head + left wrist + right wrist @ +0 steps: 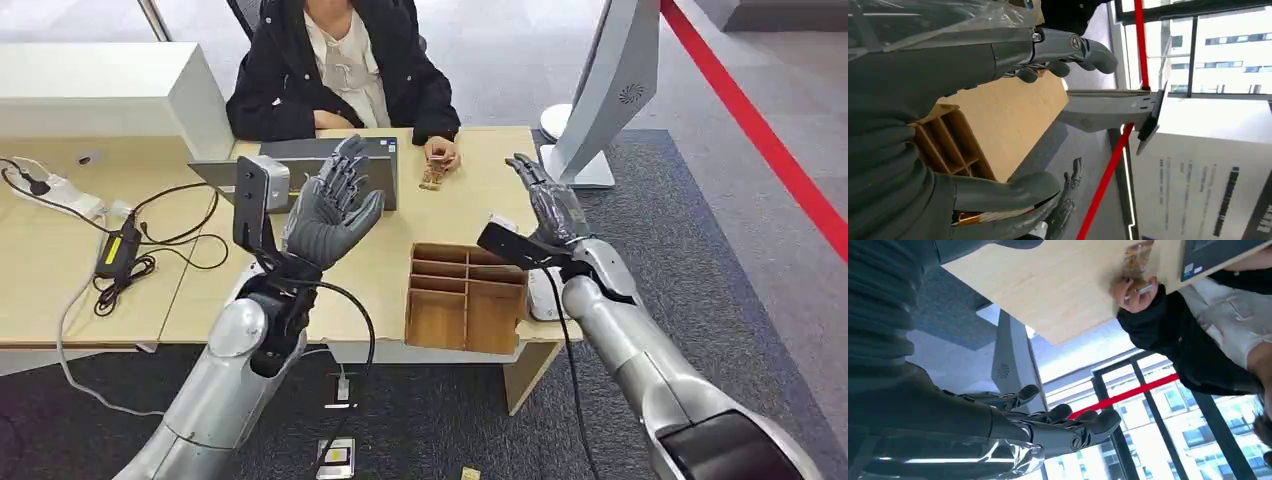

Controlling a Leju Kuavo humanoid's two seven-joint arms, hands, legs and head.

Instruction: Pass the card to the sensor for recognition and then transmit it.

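A brownish card [433,176] lies on the far side of the wooden table [60,280], under the fingers of a person's hand [441,153]. The right wrist view shows that card [1137,257] and the person's hand [1134,291] at the table edge. My left hand [331,210] is raised above the table with its fingers spread and nothing in it; the left wrist view shows this hand [998,60] with thumb and fingers apart. My right hand [547,205] is held up near the table's right end, fingers extended and empty; the right wrist view shows it [1048,430].
A person in a black jacket [290,80] sits across the table behind a dark grey laptop [385,170]. A wooden divided box [466,297] stands at the near edge. A grey screen stand [600,100] is at the right, a white box [110,95] and cables [130,250] at the left.
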